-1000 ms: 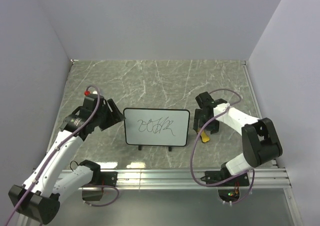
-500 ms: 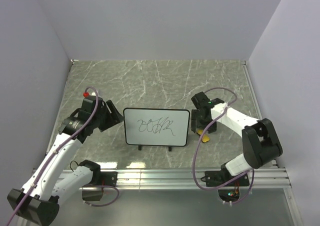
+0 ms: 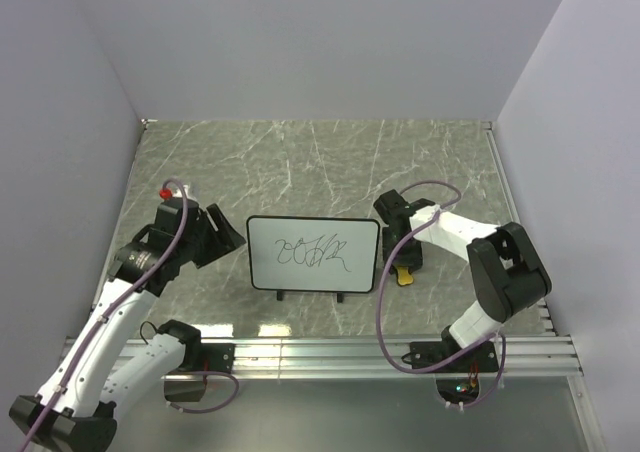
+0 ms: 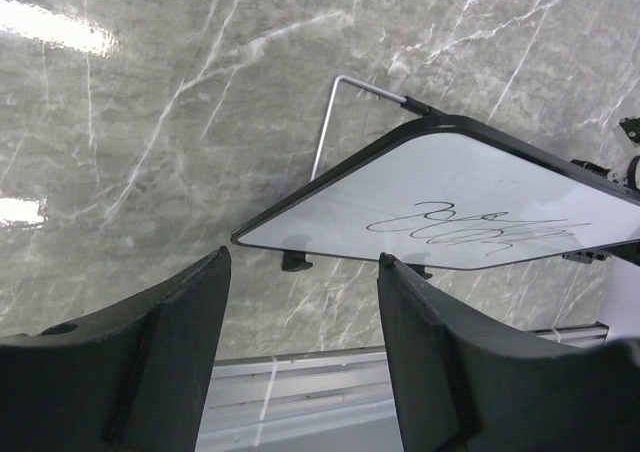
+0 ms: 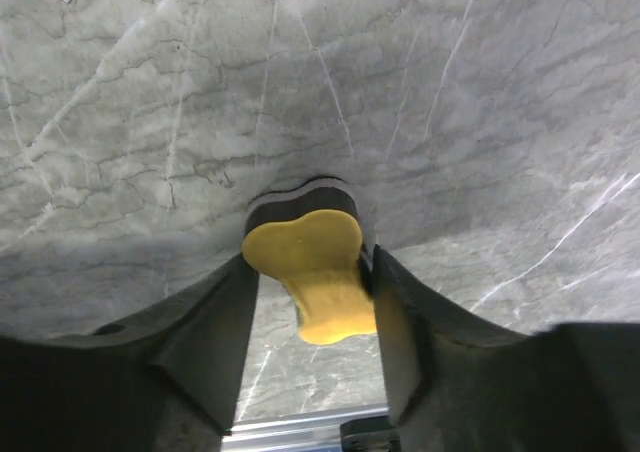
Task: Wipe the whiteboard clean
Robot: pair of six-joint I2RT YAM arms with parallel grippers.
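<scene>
The whiteboard (image 3: 313, 254) stands on small black feet in the middle of the table and bears black scribbles. It also shows in the left wrist view (image 4: 470, 207). My left gripper (image 3: 225, 237) is open and empty just left of the board's left edge (image 4: 300, 262). My right gripper (image 3: 403, 264) is just right of the board, low over the table. Its jaws (image 5: 308, 257) are closing on the wide end of the yellow bone-shaped eraser (image 5: 315, 272), which has a black underside. The eraser's near end pokes out below the gripper (image 3: 403, 276).
The table is grey marble (image 3: 320, 162) with white walls on three sides. A metal rail (image 3: 400, 350) runs along the near edge. The board's wire stand (image 4: 335, 112) sticks out behind it.
My right gripper has moved left toward the board's right edge, with the eraser between its fingers. My left arm has drawn back slightly to the left.
</scene>
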